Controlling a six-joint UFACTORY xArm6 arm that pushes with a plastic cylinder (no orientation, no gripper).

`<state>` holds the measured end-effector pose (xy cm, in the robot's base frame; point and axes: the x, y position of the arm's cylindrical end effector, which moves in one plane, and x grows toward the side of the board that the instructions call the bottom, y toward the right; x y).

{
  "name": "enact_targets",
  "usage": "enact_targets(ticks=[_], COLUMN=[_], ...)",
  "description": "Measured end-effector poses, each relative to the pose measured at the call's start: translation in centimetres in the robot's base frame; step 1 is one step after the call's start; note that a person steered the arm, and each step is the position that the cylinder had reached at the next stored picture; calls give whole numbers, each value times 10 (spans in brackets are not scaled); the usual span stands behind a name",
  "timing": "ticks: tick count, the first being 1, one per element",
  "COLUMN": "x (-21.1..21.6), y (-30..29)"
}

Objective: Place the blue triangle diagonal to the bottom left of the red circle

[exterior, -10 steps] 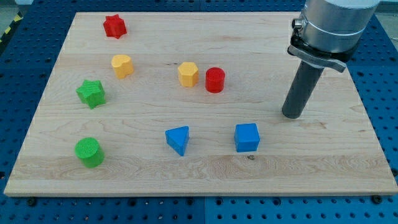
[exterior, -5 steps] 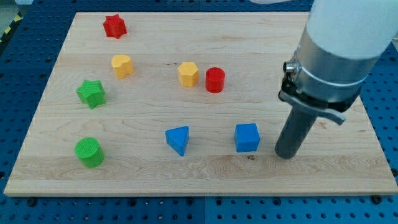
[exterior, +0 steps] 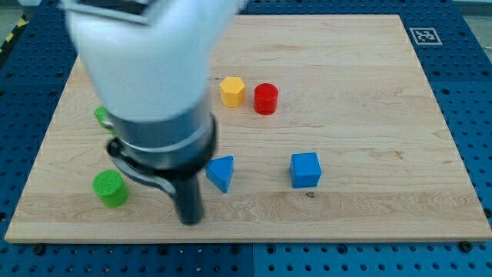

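**Rod tip low on the board, beside the blue triangle**

Camera view. A wooden board (exterior: 361, 92) lies on a blue perforated table (exterior: 477, 115). The arm's large pale body, blurred, fills the view's upper left and hides much of the board there. It ends in a dark rod, and my tip (exterior: 190, 221) rests on the board near the view's bottom edge, just below and to the left of the blue triangle (exterior: 221, 172), close to it but apart. The arm carries no pincer, so no open or closed state applies. The blue triangle sits in the lower middle of the board, well below and to the left of the red circle (exterior: 266, 98). A yellow hexagonal block (exterior: 232, 91) stands just left of the red circle. A blue cube (exterior: 305, 169) lies to the right of the triangle, level with it. A green cylinder (exterior: 110, 188) sits left of the rod. A second green block (exterior: 100, 115) shows only as a sliver at the arm's left edge; its shape cannot be told. A printed marker (exterior: 424, 35) lies on the blue table, just outside the board's top right corner.
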<state>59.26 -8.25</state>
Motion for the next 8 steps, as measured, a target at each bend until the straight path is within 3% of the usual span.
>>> enact_targets(ticks=[2, 6, 8], x=[-29, -34, -4], y=[25, 27, 70])
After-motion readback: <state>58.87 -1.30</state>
